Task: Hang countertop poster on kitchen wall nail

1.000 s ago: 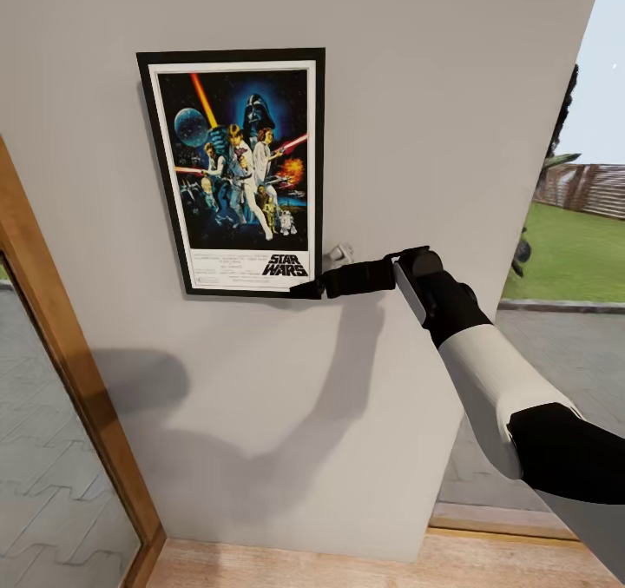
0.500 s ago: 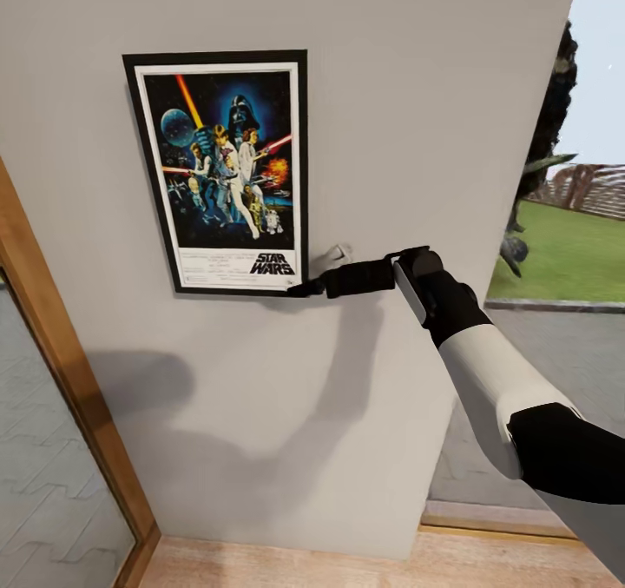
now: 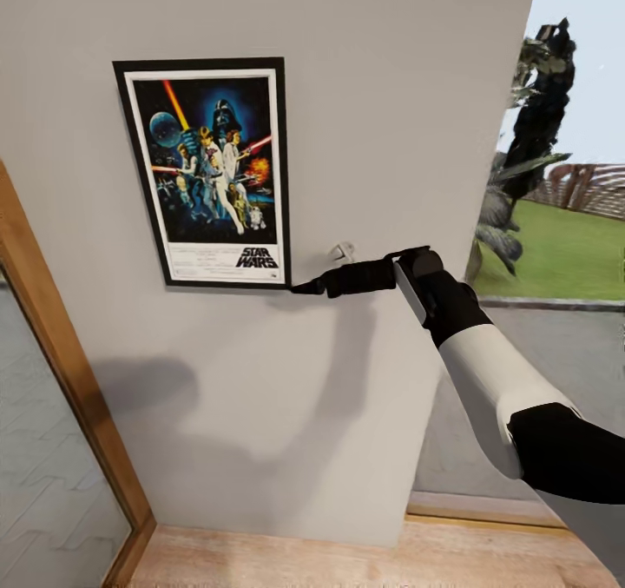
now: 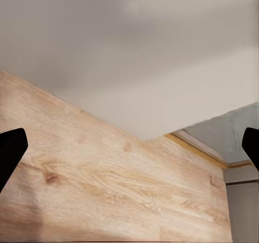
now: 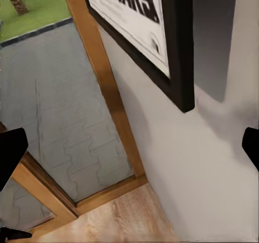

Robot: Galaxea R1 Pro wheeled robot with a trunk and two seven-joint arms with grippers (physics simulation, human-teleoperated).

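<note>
The wall (image 3: 365, 119) is plain, smooth grey plaster, meeting a pale wood-plank floor (image 3: 286, 562) at its foot; a wooden door frame (image 3: 61, 371) borders it on one side, and paved ground and lawn lie past its other edge. One poster (image 3: 206, 173) hangs flat and upright on that wall: a thin black frame, white border, colourful figures on dark blue, logo along the bottom. One small pale peg-like part of the right gripper shows just beside the poster's lower corner. One arm is raised, the right gripper (image 3: 305, 288) mostly black, its tip close to that corner; whether it touches the frame cannot be told. In its wrist view the fingertips (image 5: 11, 152) sit wide apart at the edges with nothing between them, so it is released. The left gripper's fingertips (image 4: 9, 152) are likewise spread, over the floor near the wall's foot.
</note>
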